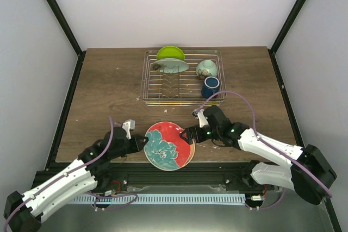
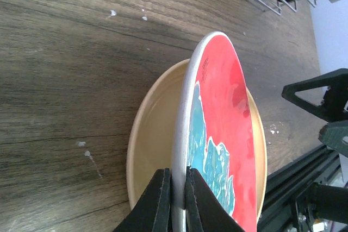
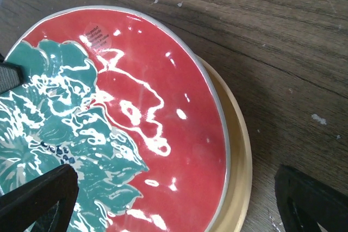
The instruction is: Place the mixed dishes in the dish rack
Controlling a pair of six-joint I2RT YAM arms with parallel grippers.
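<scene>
The left tool [image 2: 173,199] has its two flat black fingers pressed together on the pale rim of the red plate [image 1: 166,145]. This is a round, glossy glazed disc with a teal flower across its lower half and a small clear sticker near the top edge. The plate is raised at a slant on the gripped side. Under it the peach plate [image 2: 149,134], smooth, matte and shallow, lies flat on the counter [image 2: 65,52], whose dark wood grain is speckled with white flecks.

The right tool [image 3: 174,205] is spread wide at the far edge of the two plates, its dark wedge-shaped fingers apart.

Farther back stands the dish rack [image 1: 149,88], a rectangular basket of thin silver wire. It holds a lime-green plate [image 1: 169,52] on edge, a rounded pale mint bowl [image 1: 206,68] and a dark-blue mug [image 1: 210,86].
</scene>
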